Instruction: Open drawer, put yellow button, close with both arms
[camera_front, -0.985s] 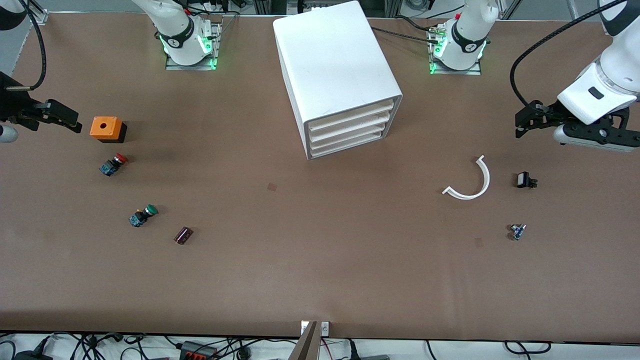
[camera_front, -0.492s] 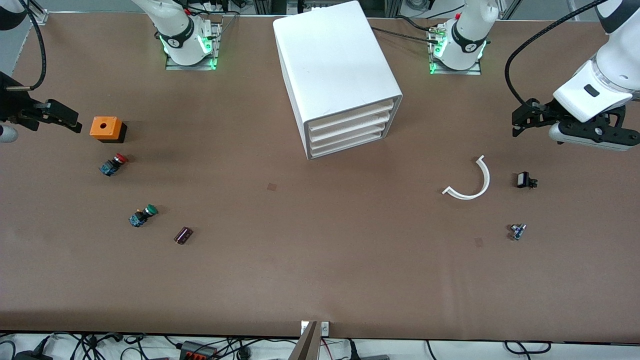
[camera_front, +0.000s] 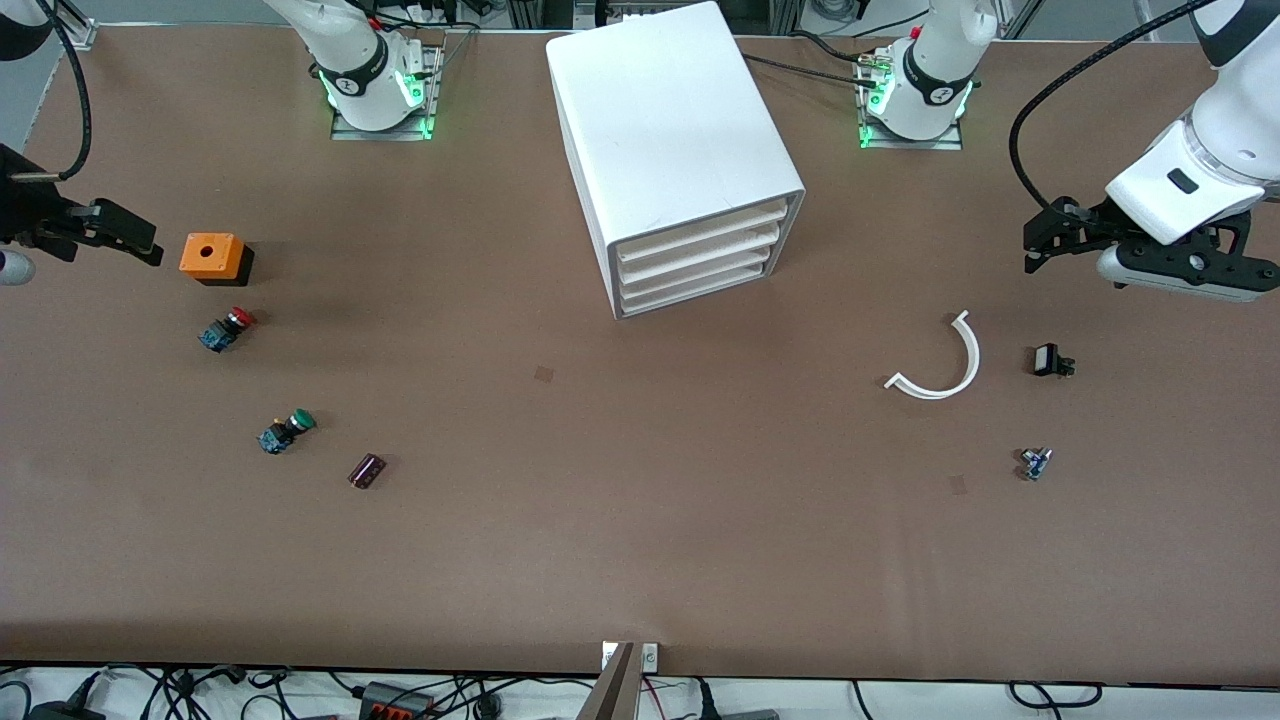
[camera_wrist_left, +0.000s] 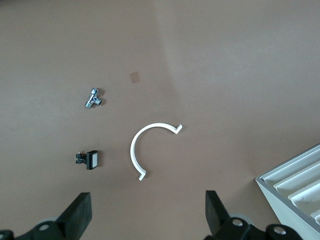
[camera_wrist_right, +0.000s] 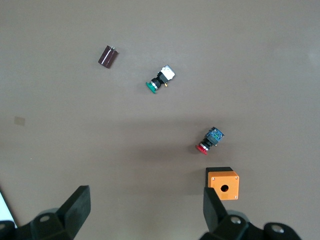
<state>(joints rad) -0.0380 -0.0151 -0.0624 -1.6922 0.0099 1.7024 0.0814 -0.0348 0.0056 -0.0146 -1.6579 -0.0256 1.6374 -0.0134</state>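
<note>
While both hands hover wide apart, left hand (camera_front: 1045, 243) and right hand (camera_front: 125, 238) at opposite counter ends, the white drawer (camera_front: 700, 231) sits flush, closed.

A high front camera faces both bases across the table (camera_front: 640, 560); each wrist camera looks straight down on its end.

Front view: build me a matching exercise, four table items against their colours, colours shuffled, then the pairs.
Items:
1. box with a hole on top
2. curved strip
3. small cylinder
4. switch cap nearest that cylinder

Colours:
A. green
B. white
C. orange
D. dark maroon

Pairs: 1-C, 2-B, 3-D, 4-A
</note>
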